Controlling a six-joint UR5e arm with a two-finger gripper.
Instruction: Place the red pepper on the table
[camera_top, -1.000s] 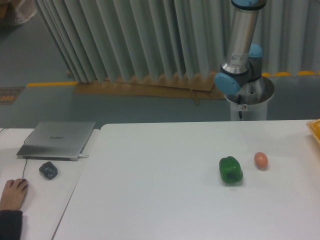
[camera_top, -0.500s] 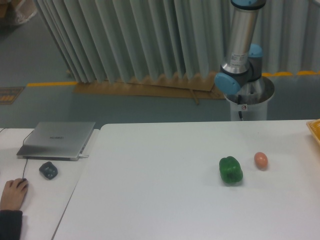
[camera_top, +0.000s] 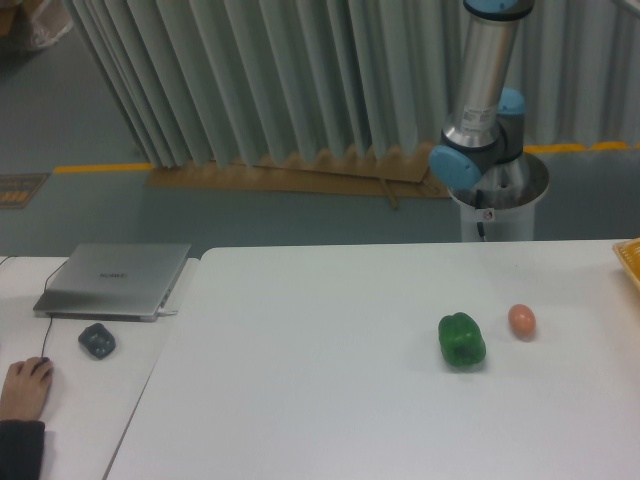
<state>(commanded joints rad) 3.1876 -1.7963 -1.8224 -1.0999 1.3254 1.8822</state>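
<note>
Red pepper: not seen anywhere in view; whereabouts cannot be told. Claw: out of frame, so its state cannot be told. Only the arm's lower column and blue-capped joint (camera_top: 478, 140) are shown, behind the far edge of the large white desk (camera_top: 300, 380).

On the desk: a green bell pepper (camera_top: 461, 340), with a small orange-brown egg (camera_top: 521, 320) near it to the right. A yellow tray edge (camera_top: 630, 262) is glimpsed at far right.

Risks, as judged:
- The green pepper could be taken for the target, being of like shape.
- The egg could be knocked and set rolling if the pepper is set down close by.
- A person's hand (camera_top: 24, 388) rests on the side desk beside a mouse (camera_top: 96, 340) and laptop (camera_top: 115, 280); a wide swing leftward is to be avoided.
</note>
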